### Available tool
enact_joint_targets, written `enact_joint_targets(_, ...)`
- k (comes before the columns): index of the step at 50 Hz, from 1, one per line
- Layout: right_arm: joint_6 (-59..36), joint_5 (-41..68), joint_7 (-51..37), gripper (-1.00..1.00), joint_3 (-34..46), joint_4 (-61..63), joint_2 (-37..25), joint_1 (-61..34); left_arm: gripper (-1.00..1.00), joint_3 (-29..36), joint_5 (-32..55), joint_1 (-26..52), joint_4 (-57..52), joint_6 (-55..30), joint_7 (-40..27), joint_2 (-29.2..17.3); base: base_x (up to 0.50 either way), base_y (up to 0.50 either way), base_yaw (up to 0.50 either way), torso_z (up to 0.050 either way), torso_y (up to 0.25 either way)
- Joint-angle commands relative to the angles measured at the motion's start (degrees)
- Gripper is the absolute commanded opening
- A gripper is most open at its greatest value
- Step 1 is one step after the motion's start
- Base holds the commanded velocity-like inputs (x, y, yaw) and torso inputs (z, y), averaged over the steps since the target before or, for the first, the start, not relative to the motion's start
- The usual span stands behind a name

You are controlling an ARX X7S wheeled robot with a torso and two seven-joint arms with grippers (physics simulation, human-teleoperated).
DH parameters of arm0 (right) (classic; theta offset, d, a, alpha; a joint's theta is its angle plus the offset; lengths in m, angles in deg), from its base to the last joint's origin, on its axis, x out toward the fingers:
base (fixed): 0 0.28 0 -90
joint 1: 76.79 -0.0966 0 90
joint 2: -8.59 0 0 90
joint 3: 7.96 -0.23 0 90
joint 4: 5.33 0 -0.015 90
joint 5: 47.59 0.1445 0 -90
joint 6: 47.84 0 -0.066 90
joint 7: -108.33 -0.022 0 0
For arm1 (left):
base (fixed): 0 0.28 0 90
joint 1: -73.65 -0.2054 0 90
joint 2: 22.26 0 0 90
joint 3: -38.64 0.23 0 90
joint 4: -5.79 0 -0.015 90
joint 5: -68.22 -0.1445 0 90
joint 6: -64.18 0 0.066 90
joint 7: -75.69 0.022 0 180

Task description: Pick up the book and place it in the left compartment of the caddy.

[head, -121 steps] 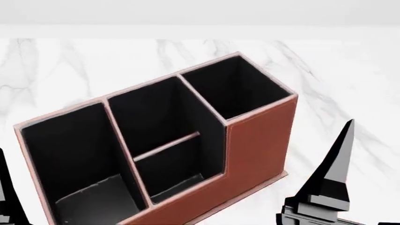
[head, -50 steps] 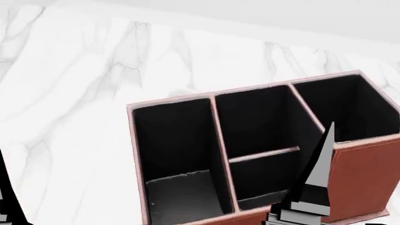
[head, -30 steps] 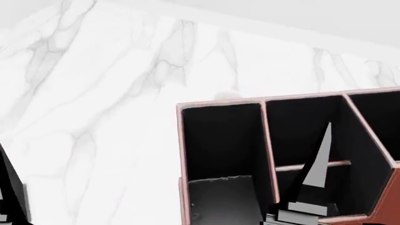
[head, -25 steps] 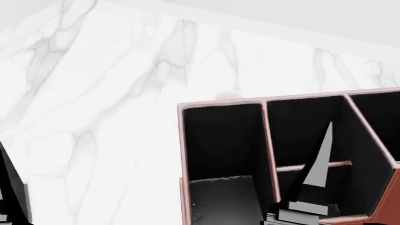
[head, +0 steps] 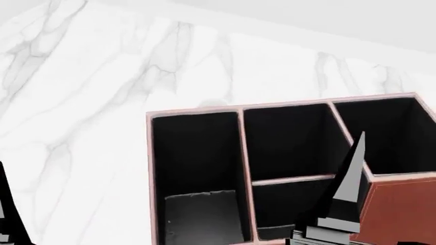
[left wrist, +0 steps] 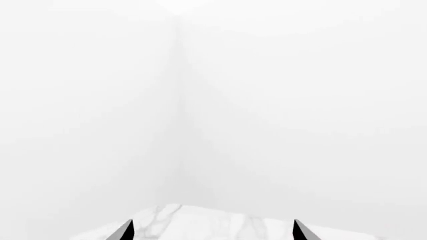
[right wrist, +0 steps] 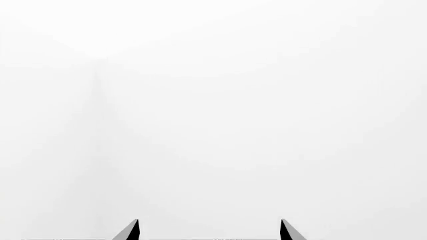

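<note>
A reddish-brown caddy (head: 391, 209) with pale trim and black interior stands on the white marble tabletop (head: 89, 127). Its left compartment (head: 197, 168), long and narrow, shows a bare grey floor; the section beside it is split by a low crossbar. The book appears in no view. Both the left gripper (left wrist: 210, 232) and the right gripper (right wrist: 208, 231) stand wide apart, holding nothing.

One caddy (head: 398, 212) showing on one marble worktop (head: 89, 127). Three compartments showing in caddy, middle one split by one crossbar (head: 293, 179). Two gripper fingers (left wrist: 123, 231) showing in each wrist view.
</note>
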Motion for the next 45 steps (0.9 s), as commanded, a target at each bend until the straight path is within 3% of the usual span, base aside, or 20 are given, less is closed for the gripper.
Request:
enact_joint_targets(1,-1.1,-1.7,0.3,1.0,-0.3,0.0,0.5,-0.4,1.0,-1.6,1.2,0.0,0.6,1.5,1.7,0.8,0.0,0.0,0.0,0.0,0.0)
enact_joint_targets(17,-2.1,-1.3,-0.6,1.0,0.0,0.4,-0.2,-0.8,1.0,-0.8,1.5,0.5,1.0,1.2,1.3,0.5,-0.12,-0.05,0.0,0.0,0.0)
enact_joint_targets(31,-1.8,-1.3,-0.8,1.0,0.9,-0.1,-0.4,-0.8,1.0,-4.1,7.9,2.1,2.3,-2.2,-0.6,0.1,0.0,0.0,0.0,0.0,0.0)
enact_joint_targets(45,-2.4,-1.0,-1.3,1.0,1.2,0.3,-1.1,-1.1,1.0,-12.2,22.1,13.8,8.2,-10.7,-2.1,-2.3,0.0,0.0,0.0,0.0,0.0)
